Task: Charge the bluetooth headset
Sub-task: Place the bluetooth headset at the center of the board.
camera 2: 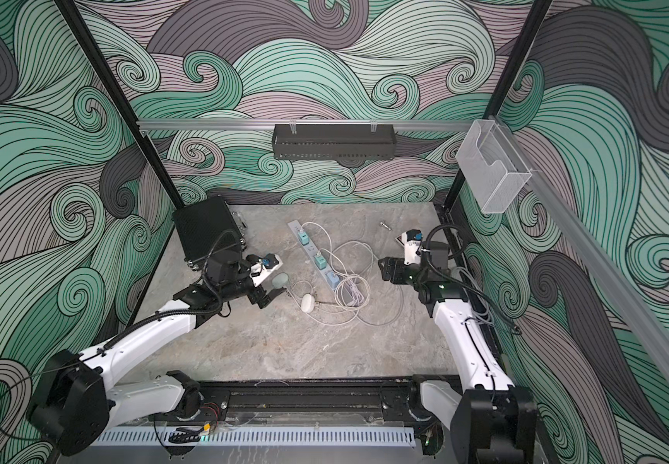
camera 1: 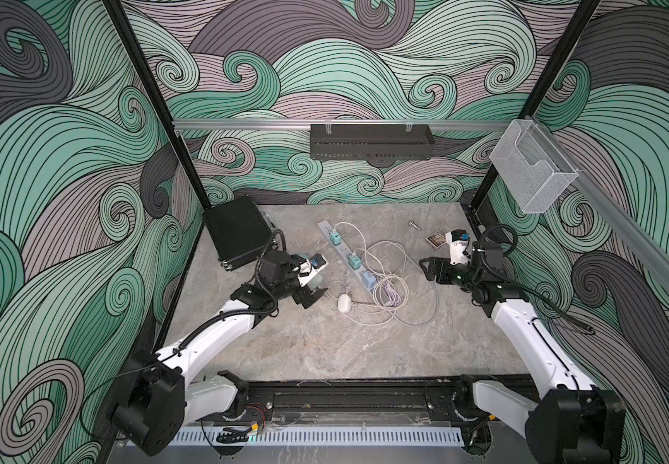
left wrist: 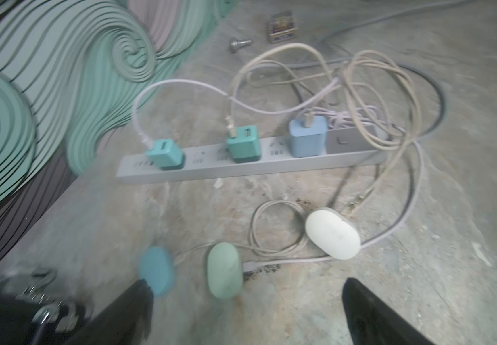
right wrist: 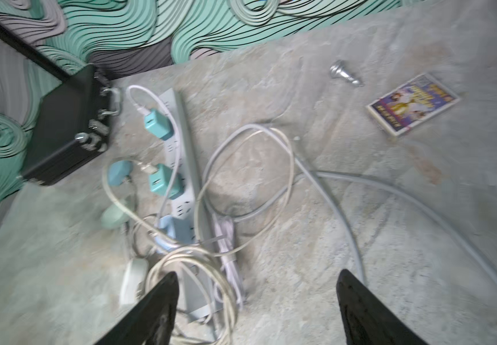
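Three pill-shaped bluetooth headset cases lie left of the grey power strip (camera 1: 346,257) (left wrist: 241,167): a blue case (left wrist: 156,270), a green case (left wrist: 224,270) (camera 2: 280,280) and a white case (left wrist: 332,234) (camera 1: 343,302). A cable plug (left wrist: 250,265) touches the green case's side. Three chargers (left wrist: 244,143) sit in the strip, with tangled cables (camera 1: 385,289) around them. My left gripper (left wrist: 247,282) (camera 1: 312,297) stands open high above the table near the green case, holding nothing. My right gripper (right wrist: 258,273) (camera 1: 431,269) hovers open, right of the strip's near end and cable coil.
A black case (camera 1: 236,233) stands at the back left corner. A card box (right wrist: 411,109) and a small metal part (right wrist: 344,74) lie at the back right. A thick grey cord (right wrist: 345,215) runs across the floor. A mesh basket (camera 1: 533,168) hangs on the right rail.
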You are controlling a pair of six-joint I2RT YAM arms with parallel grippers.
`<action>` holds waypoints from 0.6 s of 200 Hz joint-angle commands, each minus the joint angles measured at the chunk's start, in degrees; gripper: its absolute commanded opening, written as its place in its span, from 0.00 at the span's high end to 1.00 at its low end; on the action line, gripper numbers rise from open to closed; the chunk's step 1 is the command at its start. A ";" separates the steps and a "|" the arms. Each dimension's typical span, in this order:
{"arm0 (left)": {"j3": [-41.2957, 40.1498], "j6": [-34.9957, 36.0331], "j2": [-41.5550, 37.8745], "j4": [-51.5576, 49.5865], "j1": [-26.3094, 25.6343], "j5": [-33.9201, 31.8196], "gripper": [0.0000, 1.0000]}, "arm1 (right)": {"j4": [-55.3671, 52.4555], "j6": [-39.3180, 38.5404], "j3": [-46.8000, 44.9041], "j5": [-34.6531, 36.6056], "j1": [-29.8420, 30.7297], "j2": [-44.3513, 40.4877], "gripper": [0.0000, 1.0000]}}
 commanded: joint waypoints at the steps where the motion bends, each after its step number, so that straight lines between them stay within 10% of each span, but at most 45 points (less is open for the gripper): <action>1: -0.24 -11.40 1.20 6.21 6.13 -10.76 0.04 | 9.80 -3.01 -3.80 16.43 -0.44 0.50 0.15; 63: -10.46 -18.66 7.31 32.13 10.96 -39.14 0.07 | 27.96 -2.36 -12.28 26.67 -3.07 7.38 0.11; 120: -17.17 -24.84 18.17 45.46 19.83 -34.12 0.08 | 52.70 -0.07 -17.98 19.85 -3.39 20.01 0.10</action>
